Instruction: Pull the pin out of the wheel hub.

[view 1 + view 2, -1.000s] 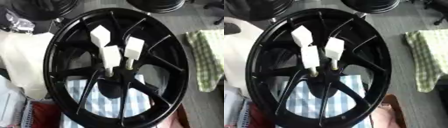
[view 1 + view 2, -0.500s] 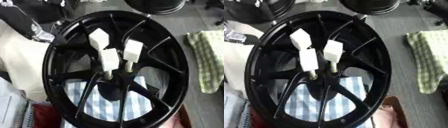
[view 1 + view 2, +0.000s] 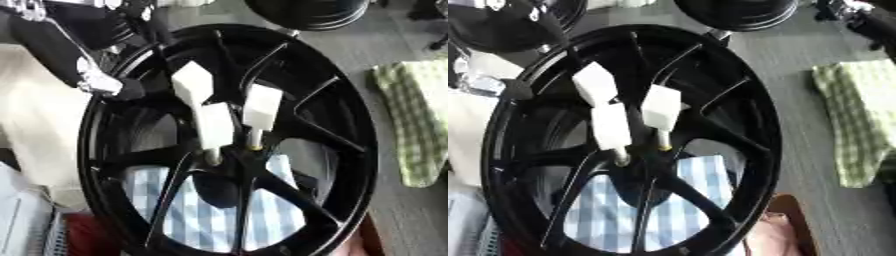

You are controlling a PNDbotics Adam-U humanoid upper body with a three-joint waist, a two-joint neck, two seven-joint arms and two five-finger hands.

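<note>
**Left arm at the rim, pins seated in the hub**

The large black spoked wheel hub (image 3: 262,200) stood tilted over a blue-and-white checked cloth (image 3: 206,215); three white block-headed pins (image 3: 215,126) rose from its centre, clustered close together, their thin metal stems set into the hub. The robot's black and silver left hand (image 3: 105,85) lay at the wheel's upper left rim, apart from the pins; whether its fingers were spread or curled could not be told. A green checked cloth (image 3: 852,125) lay well to the right.
</note>
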